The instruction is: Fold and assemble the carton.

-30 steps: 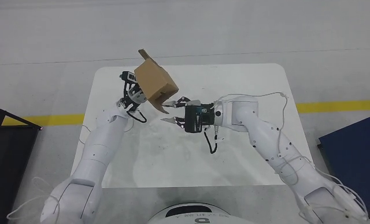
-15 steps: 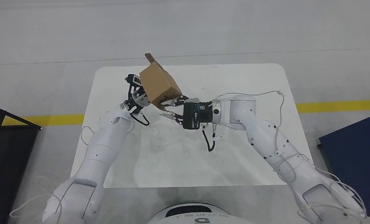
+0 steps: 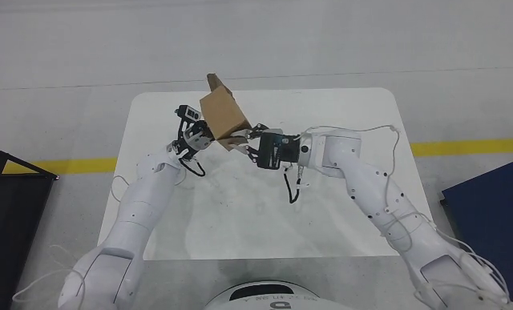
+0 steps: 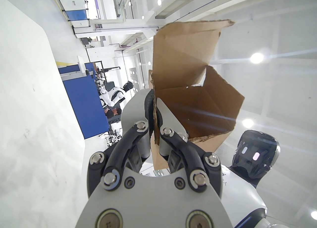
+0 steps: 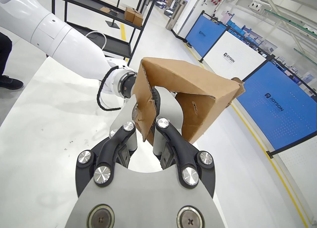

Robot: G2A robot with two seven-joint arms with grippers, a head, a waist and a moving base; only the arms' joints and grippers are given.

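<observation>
Left fingers [image 4: 172,120] and right fingers [image 5: 171,110] each pinch the carton [image 3: 223,114], seemingly clear of the table [image 3: 232,218].

A brown carton [image 3: 224,114] hangs tilted above the far half of a white table [image 3: 345,214], caught between the robot's two white arms. The left gripper [image 3: 203,135] meets the carton's near-left edge. The right gripper [image 3: 243,139] (dark at the wrist, with a black cable [image 3: 290,194] looping beneath it) meets the near-right corner. One flap [image 3: 213,78] sticks out at the carton's far end. A yellow floor line [image 3: 465,147] shows to either side of the table. A dark blue panel [image 3: 489,202] sits at the right edge of the scene, and a black frame [image 3: 20,202] at the left.
</observation>
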